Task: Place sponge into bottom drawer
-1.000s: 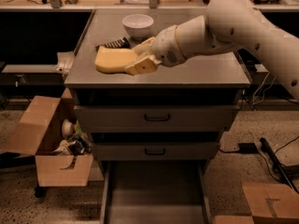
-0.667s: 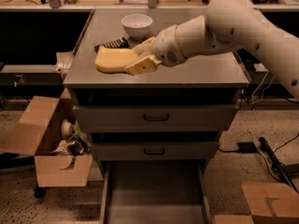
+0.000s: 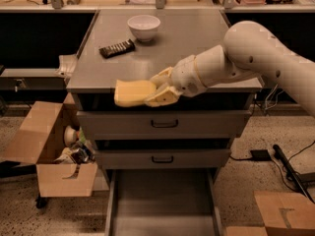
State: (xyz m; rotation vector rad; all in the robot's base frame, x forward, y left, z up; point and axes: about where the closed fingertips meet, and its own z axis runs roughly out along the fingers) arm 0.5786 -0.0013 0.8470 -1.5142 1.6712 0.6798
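Note:
The pale yellow sponge [image 3: 132, 92] is held in the air at the front edge of the cabinet top, above the upper drawer fronts. My gripper [image 3: 156, 91] is shut on the sponge's right end, with the white arm reaching in from the right. The bottom drawer [image 3: 162, 205] is pulled out at floor level, a wide shallow grey tray directly below and in front of the cabinet. Its floor is bare.
A white bowl [image 3: 143, 26] and a dark ribbed bar [image 3: 116, 48] sit on the grey cabinet top [image 3: 197, 38]. Two closed grey drawers [image 3: 164, 124] with dark handles are below. An open cardboard box [image 3: 54, 151] stands at the left, another box [image 3: 283, 213] at the lower right.
The gripper has carried the sponge forward and down, from over the cabinet top near the bar to the cabinet's front edge. The dark bar is now uncovered.

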